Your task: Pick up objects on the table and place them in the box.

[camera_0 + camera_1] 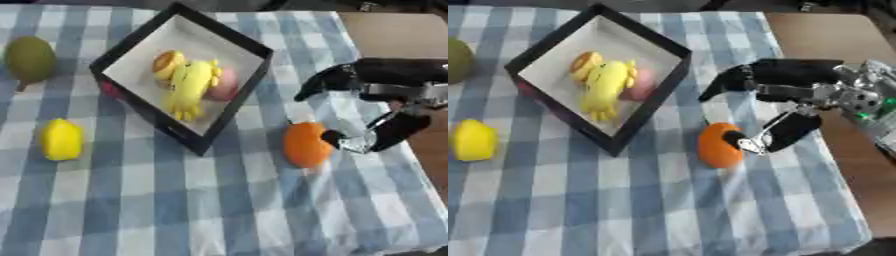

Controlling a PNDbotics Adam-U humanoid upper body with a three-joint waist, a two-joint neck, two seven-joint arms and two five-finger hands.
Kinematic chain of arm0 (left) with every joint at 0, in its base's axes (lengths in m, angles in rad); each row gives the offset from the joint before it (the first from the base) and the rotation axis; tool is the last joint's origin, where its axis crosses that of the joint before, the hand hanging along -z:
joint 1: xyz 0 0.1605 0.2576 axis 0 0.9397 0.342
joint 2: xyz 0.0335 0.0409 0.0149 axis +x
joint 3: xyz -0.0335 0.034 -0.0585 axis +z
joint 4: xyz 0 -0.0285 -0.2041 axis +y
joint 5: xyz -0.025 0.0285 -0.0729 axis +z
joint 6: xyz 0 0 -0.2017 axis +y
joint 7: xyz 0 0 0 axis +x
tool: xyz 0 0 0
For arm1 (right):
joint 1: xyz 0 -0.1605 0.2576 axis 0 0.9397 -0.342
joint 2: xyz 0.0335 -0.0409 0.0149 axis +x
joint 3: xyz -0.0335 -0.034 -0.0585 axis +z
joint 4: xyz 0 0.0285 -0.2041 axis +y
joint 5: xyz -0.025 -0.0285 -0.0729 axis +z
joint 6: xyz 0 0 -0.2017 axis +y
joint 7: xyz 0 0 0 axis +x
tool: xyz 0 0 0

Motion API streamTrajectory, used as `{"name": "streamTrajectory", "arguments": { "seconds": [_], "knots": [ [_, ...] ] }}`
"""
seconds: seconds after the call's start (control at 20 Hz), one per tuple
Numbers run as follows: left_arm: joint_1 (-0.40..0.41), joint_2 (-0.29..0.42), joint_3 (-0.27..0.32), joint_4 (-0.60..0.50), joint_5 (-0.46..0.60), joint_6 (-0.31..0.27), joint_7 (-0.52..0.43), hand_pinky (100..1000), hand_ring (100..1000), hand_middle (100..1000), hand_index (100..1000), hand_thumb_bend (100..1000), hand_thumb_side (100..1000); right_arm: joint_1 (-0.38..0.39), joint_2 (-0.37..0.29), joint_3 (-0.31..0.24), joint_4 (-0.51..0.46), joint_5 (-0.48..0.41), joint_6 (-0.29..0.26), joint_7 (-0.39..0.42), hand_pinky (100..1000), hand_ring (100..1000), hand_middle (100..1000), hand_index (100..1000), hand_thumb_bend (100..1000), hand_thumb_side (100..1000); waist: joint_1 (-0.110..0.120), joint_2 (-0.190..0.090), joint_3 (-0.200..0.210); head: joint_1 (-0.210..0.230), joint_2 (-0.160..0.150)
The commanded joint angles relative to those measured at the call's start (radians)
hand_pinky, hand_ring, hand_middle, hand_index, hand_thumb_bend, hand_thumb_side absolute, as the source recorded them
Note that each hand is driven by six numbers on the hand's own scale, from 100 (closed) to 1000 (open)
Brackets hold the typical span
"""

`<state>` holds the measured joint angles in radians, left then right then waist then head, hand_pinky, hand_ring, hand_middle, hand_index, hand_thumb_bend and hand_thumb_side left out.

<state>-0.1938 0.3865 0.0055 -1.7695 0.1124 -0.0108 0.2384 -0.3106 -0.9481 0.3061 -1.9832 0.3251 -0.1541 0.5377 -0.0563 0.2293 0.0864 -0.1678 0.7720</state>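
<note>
Right hand [785, 107] is reaching in from the right edge, spread wide, holding nothing. Long fingers [328, 80] are arching out leftward above the cloth; thumb [750, 140] is angling down, its tip sitting just beside or touching the right flank of the orange fruit [304, 144] — contact cannot be told for certain. Wrist and silver forearm are trailing off over the bare tabletop [394, 32] at right.

Orange fruit is lying on the blue-and-white checked cloth [219, 210], just off the near right corner of the box [229, 117], between box and hand. Judgement: the hand is bracketing the fruit from its right side, fingers above, thumb below, setting up a close-around grasp; the fruit being nearest the right arm is likely why it is the one being taken.

Box, black-walled with a pale floor, is sitting askew, a corner pointing toward the robot. Inside it are lying a yellow toy-like piece [191, 85], an orange-yellow round piece [166, 64] and a pink round piece [225, 84], bunched together mid-floor.

Still out on the cloth: yellow lemon-like fruit [61, 140] at near left, green pear-like fruit [29, 59] at far left, both well apart from the hand.

Left hand is not showing.
</note>
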Motion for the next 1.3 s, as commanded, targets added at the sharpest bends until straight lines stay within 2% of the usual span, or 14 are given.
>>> {"name": "streamTrajectory", "arguments": {
  "seconds": [0.05,0.5,0.75,0.9,1.3],
  "knots": [
    [-0.003,0.025,0.01,-0.015,-0.008,-0.001,0.002,869,1000,1000,885,106,883,0.0,0.011,0.008,-0.017,0.04,0.023,-0.001,905,915,816,909,152,409,0.018,-0.027,-0.005,0.003,-0.002],
    [0.005,0.022,0.003,-0.011,-0.007,0.001,-0.006,871,1000,1000,886,105,887,-0.004,0.064,0.04,-0.017,0.1,0.089,-0.001,908,920,824,921,180,379,0.023,-0.026,-0.009,-0.005,-0.002],
    [0.006,0.02,0.002,-0.011,-0.007,0.0,-0.007,872,1000,1000,886,105,888,0.006,0.067,0.045,-0.017,0.17,0.114,0.02,911,923,833,929,335,273,0.024,-0.022,-0.008,-0.009,-0.002],
    [0.007,0.02,0.001,-0.01,-0.006,0.0,-0.011,872,1000,1000,886,106,890,0.013,0.066,0.048,-0.017,0.203,0.12,0.04,904,912,819,918,417,258,0.024,-0.02,-0.008,-0.009,-0.002],
    [0.009,0.019,-0.002,-0.009,-0.004,-0.001,-0.016,873,1000,1000,887,106,891,0.03,0.059,0.041,-0.017,0.286,0.133,0.062,901,904,815,911,443,273,0.025,-0.018,-0.012,-0.014,-0.002]
  ]
}}
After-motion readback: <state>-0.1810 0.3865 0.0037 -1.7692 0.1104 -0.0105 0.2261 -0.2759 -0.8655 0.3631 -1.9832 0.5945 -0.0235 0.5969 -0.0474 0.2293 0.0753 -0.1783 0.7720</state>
